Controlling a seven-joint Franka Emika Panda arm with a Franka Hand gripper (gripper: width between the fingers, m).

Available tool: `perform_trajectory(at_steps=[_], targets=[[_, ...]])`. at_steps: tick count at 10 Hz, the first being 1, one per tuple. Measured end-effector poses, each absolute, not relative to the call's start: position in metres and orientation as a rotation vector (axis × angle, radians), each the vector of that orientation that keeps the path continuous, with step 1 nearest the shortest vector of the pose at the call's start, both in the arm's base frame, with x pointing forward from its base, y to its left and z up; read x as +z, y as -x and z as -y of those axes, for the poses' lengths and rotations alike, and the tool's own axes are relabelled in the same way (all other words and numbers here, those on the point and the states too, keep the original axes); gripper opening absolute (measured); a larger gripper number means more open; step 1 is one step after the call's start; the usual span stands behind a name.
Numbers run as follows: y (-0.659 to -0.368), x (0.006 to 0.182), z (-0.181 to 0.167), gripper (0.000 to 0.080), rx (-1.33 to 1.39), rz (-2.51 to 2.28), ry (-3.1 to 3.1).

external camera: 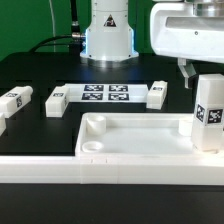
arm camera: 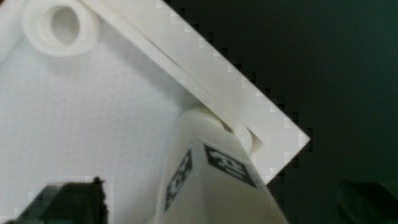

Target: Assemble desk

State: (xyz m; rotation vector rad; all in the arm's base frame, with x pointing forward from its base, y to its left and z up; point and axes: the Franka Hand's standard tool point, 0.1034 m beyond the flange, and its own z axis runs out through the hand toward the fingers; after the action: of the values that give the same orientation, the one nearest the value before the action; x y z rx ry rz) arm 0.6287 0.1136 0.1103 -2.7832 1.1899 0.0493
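Hand open over the standing leg

I'm hovering my hand (external camera: 197, 68) right above the leg (external camera: 208, 110) that's standing upright at the right corner of the desk top (external camera: 140, 150). My fingers (arm camera: 68, 203) are spread clear of it. The desk top is lying near on the table (external camera: 40, 135), and the loose legs (external camera: 55, 97) are lying farther back beside the marker board (external camera: 105, 93).

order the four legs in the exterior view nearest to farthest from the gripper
1. standing leg, view's right, under the gripper
2. right lying leg, beside the marker board
3. middle lying leg, board's other side
4. far-left leg, view's edge
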Motion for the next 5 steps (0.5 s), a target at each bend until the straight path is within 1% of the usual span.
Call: perform_trajectory(at_steps=[2, 5], targets=[[-0.6286, 0.11, -0.1133, 0.0649, 0.037, -0.993, 2.859], [-0.6285, 0.1105, -0.1115, 0.0649, 0.013, -0.493, 3.007]])
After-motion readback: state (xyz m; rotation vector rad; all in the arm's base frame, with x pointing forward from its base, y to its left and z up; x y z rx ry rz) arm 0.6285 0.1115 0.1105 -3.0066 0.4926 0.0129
